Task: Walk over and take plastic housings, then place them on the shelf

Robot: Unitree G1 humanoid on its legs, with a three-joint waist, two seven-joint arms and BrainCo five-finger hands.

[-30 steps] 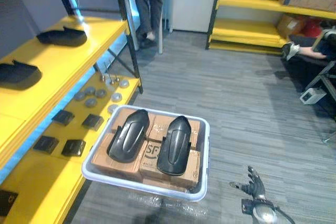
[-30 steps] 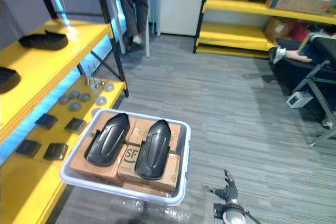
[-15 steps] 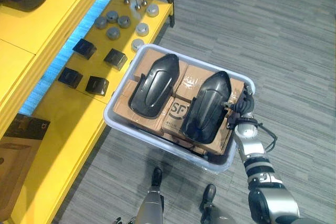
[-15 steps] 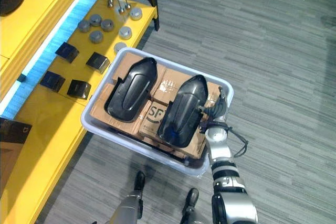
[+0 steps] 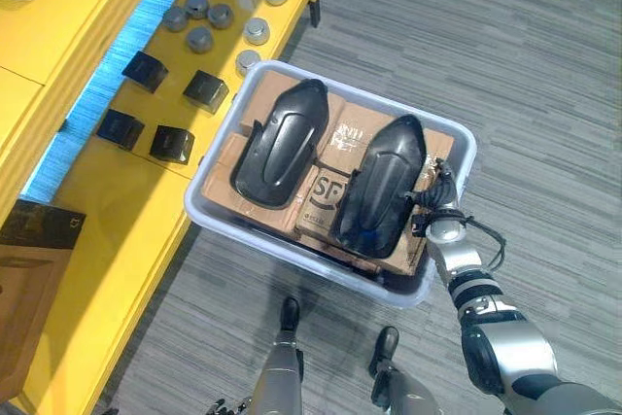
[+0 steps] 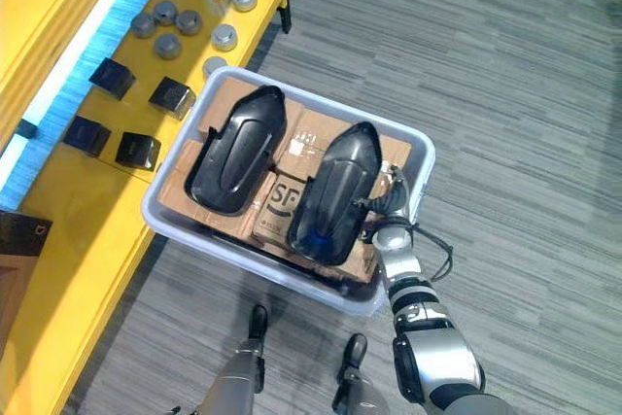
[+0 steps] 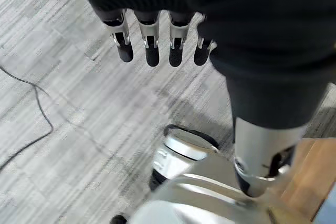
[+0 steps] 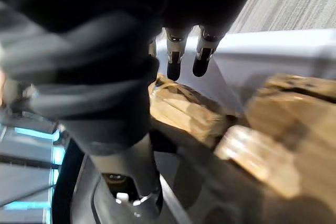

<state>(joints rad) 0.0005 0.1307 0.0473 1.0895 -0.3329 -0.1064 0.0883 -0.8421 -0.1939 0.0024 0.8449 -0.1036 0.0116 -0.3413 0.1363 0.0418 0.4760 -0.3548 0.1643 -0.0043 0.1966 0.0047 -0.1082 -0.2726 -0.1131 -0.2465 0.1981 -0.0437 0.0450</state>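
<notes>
so both housings sat on top of the cardboard boxes [image 5: 340, 133] inside the grey bin [image 5: 465, 143], neither one lifted. the shelf-side housing [image 5: 280, 143] had nothing near it. the far-side housing [image 5: 381, 182] had the right hand [image 5: 437, 209] tucked in just beside it, between its edge and the bin wall on the side away from the yellow shelf [image 5: 107, 230]. in the right wrist view the fingers [image 8: 174, 66] looked straight and spread, pointing at the bin wall, with the thumb down by the housing and not clamped on anything. couldn't tell if it was actually touching the housing. the left hand [image 7: 157, 40] hung with loose, straight fingers over the floor [image 7: 63, 119], holding nothing.

what worried me: that gap by the bin wall looked tight, so the fingers could catch on the rim or a box flap instead of getting under the housing. the shell looked smooth, curved and long, so a one-sided grab at its edge would probably let it pivot or slip out. a sideways push might also just shove it into its neighbour or nudge the whole bin toward the shelf.
</notes>
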